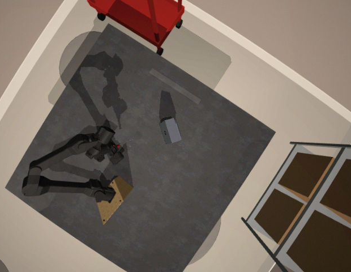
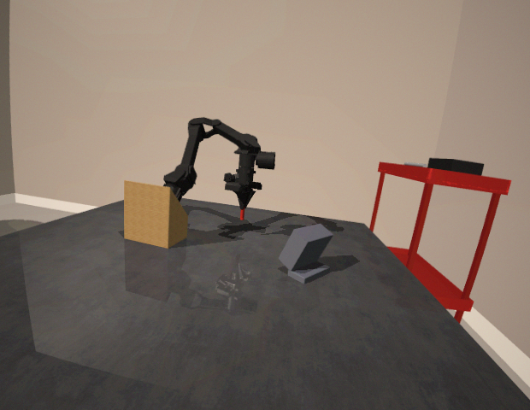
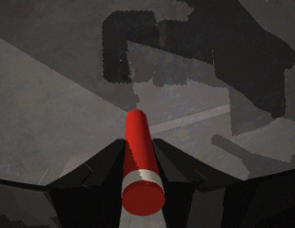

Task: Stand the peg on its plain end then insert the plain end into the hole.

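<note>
The red peg [image 1: 117, 145] [image 2: 242, 214] [image 3: 136, 124] is held near upright above the table [image 1: 198, 164] [image 2: 238, 353]. Its white band [image 3: 144, 176] is at the upper end, nearest the wrist camera, and its plain end points down. My gripper [image 2: 243, 206] [image 3: 138, 147] is shut on the peg, below the band. The grey sloped panel [image 1: 173, 130] [image 2: 305, 247] stands on a small foot, apart from the gripper. One dark hole [image 1: 165, 132] shows in its face in the top view; the exterior camera sees its back and side.
A wooden wedge block [image 1: 111, 207] [image 2: 145, 213] with small dark corner dots stands at the arm's base. A pale flat strip [image 1: 175, 86] lies beyond the grey panel. A red cart [image 1: 135, 17] [image 2: 468, 183] and a shelf rack [image 1: 310, 204] stand beyond the table edges.
</note>
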`<state>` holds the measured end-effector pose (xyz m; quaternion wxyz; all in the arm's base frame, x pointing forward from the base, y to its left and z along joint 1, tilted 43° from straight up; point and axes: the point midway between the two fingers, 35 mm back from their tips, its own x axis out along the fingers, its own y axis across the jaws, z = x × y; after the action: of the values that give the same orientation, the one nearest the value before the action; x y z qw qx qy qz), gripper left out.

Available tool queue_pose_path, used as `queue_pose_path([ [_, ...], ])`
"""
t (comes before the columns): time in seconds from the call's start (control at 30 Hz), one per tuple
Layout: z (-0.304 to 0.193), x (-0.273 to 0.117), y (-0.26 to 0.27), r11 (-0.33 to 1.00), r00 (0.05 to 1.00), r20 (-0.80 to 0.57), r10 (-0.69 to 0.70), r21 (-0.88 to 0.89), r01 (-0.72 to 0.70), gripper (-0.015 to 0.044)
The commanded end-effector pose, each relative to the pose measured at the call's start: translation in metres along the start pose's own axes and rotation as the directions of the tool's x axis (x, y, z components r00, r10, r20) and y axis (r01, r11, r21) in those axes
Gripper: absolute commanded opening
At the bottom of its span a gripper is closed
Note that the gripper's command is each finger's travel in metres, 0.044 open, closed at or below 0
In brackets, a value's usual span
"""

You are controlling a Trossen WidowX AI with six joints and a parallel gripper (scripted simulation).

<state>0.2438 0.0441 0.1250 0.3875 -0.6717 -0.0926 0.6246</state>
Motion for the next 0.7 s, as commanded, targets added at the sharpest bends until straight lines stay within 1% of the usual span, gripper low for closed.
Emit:
queue_pose_path([
  [0.0, -0.003, 0.004, 0.005, 0.999, 1.0, -0.016, 0.025, -0.02, -0.025, 0.0],
  [0.67, -0.027, 0.019, 0.026, 0.983, 0.98, -0.143, 0.136, -0.103, -0.151, 0.0],
])
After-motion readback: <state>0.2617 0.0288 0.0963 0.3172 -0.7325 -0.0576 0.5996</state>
